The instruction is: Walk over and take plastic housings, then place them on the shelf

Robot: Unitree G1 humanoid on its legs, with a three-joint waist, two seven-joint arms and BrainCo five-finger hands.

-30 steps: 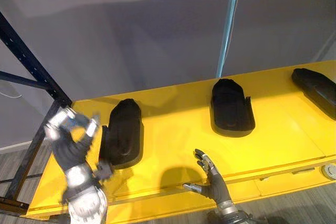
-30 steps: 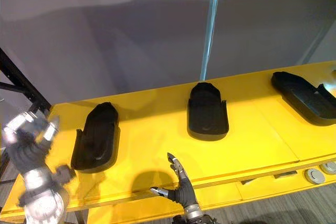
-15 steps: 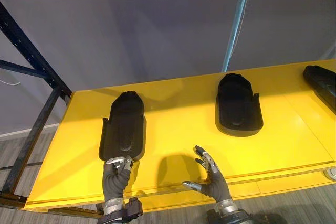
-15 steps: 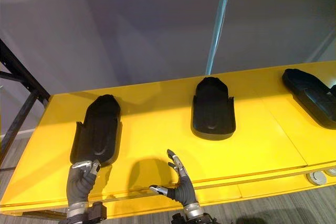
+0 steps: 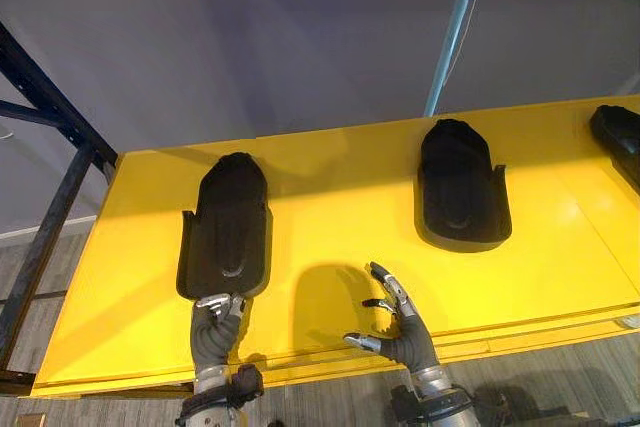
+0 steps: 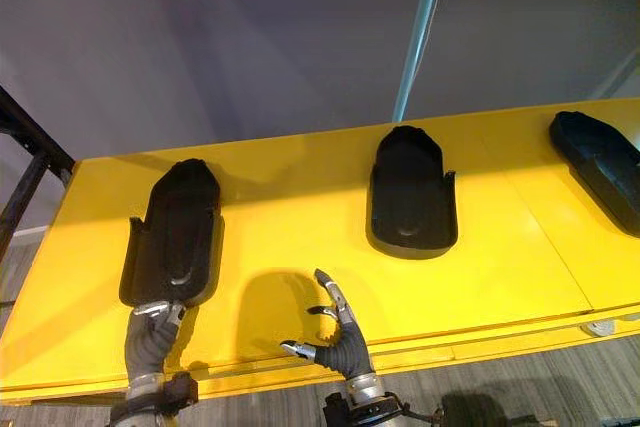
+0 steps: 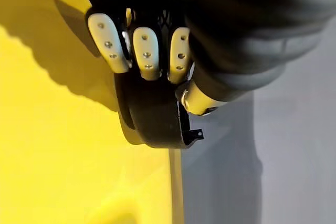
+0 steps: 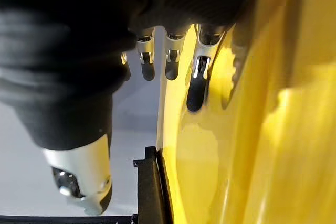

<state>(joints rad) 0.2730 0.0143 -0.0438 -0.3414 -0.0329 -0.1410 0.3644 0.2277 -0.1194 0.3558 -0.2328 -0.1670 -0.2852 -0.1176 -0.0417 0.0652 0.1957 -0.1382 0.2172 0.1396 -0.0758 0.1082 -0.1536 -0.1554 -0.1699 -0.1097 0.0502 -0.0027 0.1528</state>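
Plastic housing (image 5: pixel 226 224) lies flat on the yellow shelf (image 5: pixel 340 212), left part, left hand (image 5: pixel 212 332) fingers curled on its near end, right hand (image 5: pixel 408 345) splayed empty over the shelf's front edge; seemingly placed, release comes next.

Light fell from overhead on the yellow shelf (image 5: pixel 340 197), which shone bright, with pale glare patches across it in the right wrist view. The grey wall (image 5: pixel 250 37) behind lay dim. The left housing (image 5: pixel 226 222) threw a soft shadow backward and rightward.
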